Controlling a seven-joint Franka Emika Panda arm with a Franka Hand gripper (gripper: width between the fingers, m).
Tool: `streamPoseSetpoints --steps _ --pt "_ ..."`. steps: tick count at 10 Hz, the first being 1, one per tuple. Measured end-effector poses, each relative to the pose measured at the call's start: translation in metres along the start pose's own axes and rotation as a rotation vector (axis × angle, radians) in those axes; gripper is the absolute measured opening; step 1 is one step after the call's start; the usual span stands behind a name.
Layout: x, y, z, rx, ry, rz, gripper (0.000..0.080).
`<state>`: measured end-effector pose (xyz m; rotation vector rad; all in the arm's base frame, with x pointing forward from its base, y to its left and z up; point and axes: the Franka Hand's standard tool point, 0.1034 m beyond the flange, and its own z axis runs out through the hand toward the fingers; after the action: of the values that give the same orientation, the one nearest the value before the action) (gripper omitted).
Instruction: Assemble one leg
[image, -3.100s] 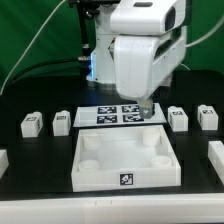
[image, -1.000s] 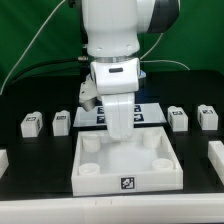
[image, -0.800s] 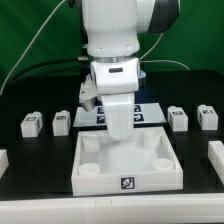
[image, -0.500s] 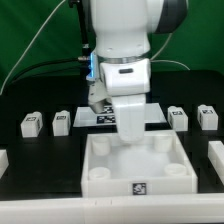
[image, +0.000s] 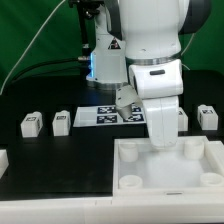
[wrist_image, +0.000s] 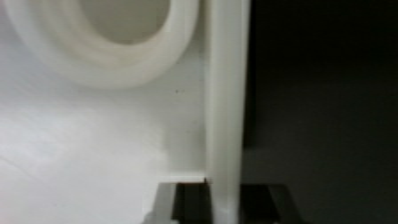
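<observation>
Small white legs with black tags lie in a row on the black table: two at the exterior view's left (image: 30, 124) (image: 61, 122) and one at its right (image: 207, 117); another is mostly hidden behind the arm. My gripper (image: 160, 143) is shut on the far rim of the large white panel (image: 160, 183), which lies at the exterior view's lower right. In the wrist view my gripper (wrist_image: 224, 200) has one dark finger on each side of the panel's thin rim (wrist_image: 224, 100), with a round corner socket (wrist_image: 107, 40) close by. No leg is in my gripper.
The marker board (image: 105, 115) lies behind the panel, partly hidden by the arm. A white part (image: 3, 158) shows at the exterior view's left edge. A green backdrop stands behind the table.
The gripper came down onto the panel's far rim and gripped it. The panel has slid with the gripper toward the exterior view's right. The legs have not moved.
</observation>
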<state>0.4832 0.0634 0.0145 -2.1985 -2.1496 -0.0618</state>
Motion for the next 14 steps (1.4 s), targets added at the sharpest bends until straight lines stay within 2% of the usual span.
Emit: streamPoseSetpoints --steps 3,6,8,9,10,11,14 --pt "-0.0005 0.0065 -0.0001 -0.013 0.003 -0.003 0.0061" --pt "-0.0010 0.0063 0.0002 -0.012 0.003 0.000 0.0065" --pt "-0.0015 0.0063 0.0002 -0.012 0.003 0.001 0.0434" --pt "-0.0017 0.0063 0.0002 -0.012 0.003 0.001 0.0564" --pt "-0.0019 0.0064 0.0002 -0.012 0.003 0.001 0.0564" --pt "-0.0020 0.0064 0.0003 -0.012 0.003 0.002 0.0638" --pt "-0.0026 0.0064 0.0003 -0.012 0.002 0.003 0.0648"
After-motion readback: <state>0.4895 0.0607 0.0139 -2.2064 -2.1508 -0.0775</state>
